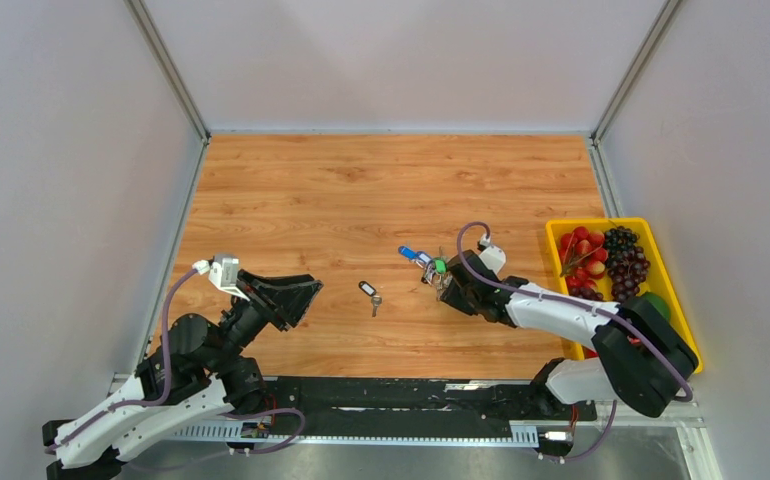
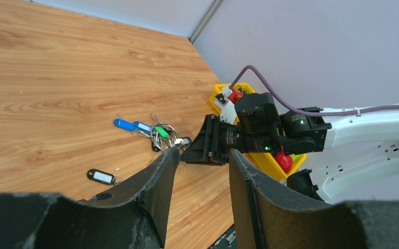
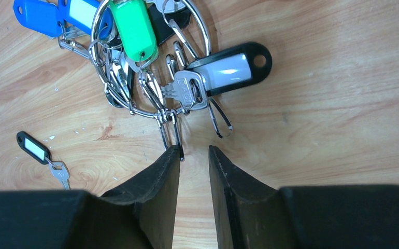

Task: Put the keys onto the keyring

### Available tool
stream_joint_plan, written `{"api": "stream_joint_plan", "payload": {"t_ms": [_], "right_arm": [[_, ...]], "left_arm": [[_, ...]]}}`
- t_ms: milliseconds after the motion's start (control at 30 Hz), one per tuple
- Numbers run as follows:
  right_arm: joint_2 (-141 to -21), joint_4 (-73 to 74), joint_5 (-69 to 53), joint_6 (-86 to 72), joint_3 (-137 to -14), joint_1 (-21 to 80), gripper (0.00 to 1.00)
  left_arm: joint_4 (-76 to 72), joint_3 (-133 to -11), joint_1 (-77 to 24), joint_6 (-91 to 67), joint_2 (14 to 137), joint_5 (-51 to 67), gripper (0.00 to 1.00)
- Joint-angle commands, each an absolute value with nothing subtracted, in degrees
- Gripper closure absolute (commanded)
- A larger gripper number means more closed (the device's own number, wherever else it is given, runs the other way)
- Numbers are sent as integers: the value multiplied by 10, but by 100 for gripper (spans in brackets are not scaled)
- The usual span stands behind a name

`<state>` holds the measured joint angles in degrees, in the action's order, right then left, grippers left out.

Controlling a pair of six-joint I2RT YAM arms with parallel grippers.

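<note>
The keys lie bunched on the wooden table: a green tag [image 3: 132,28], blue tags [image 3: 34,13], a black-and-white tag [image 3: 228,70] and a silver key [image 3: 187,91], tangled with small wire loops around the large silver keyring [image 3: 206,32]. My right gripper [image 3: 194,149] is low just in front of this bunch [image 1: 431,267], open by a narrow gap with nothing between its fingers; a thin wire loop touches its left fingertip [image 3: 174,153]. A separate key with a black tag [image 3: 34,148] lies alone to the left [image 1: 369,293]. My left gripper [image 2: 203,151] hovers open and empty, left of it [image 1: 306,295].
A yellow tray [image 1: 601,222] holding red fruit and dark grapes stands at the right edge of the table, beside the right arm. Grey walls enclose the table on three sides.
</note>
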<state>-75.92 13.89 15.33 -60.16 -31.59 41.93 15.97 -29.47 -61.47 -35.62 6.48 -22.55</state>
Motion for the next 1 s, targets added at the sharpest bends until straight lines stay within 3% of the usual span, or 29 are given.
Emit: {"api": "stream_joint_plan", "payload": {"t_ms": [0,367,567,767,967], "right_arm": [[-770,119,163,-611,-337,423,66],[-791,105,152,-613,-342,422,68],[-802,99,144,-613,-342,423,77],[-785,98,140,-603,-327,423,100],[-723,98,125,-577,-298,423,100]], "left_arm": [[142,-309,-613,-351,71,-219,50],[143,-307,-613,-352,67,-221,49],[150,-308,-613,-352,62,-224,49],[154,-306,-613,-352,58,-227,49],[156,-308,-614,-352,57,-226,50]]}}
